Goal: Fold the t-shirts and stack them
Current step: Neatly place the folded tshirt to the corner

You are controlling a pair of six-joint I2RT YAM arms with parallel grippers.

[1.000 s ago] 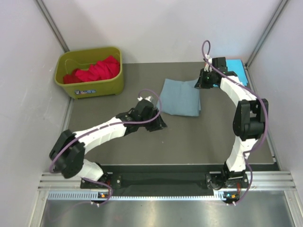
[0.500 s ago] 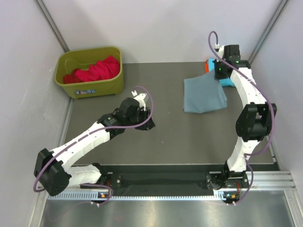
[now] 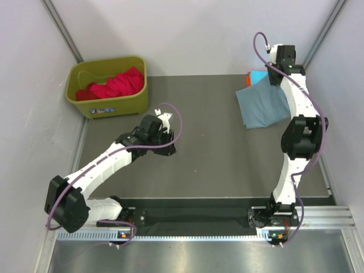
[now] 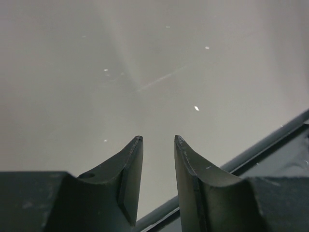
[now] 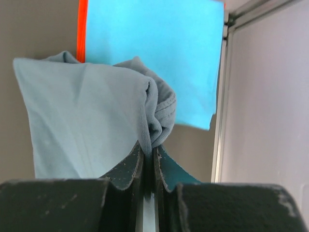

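Dark table (image 3: 216, 159), far right: grey-blue tee (image 3: 261, 108) lengthwise from right claw (image 5: 147, 150).

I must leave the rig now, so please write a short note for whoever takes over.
Right gripper: shut on the grey-blue t-shirt, held by one edge near the far right corner.
Left gripper: open, empty, over the table.
Done: cyan t-shirt lies flat on the orange t-shirt in that corner.
Left: set the grey-blue one on that stack; fold the red t-shirt in the green bin.
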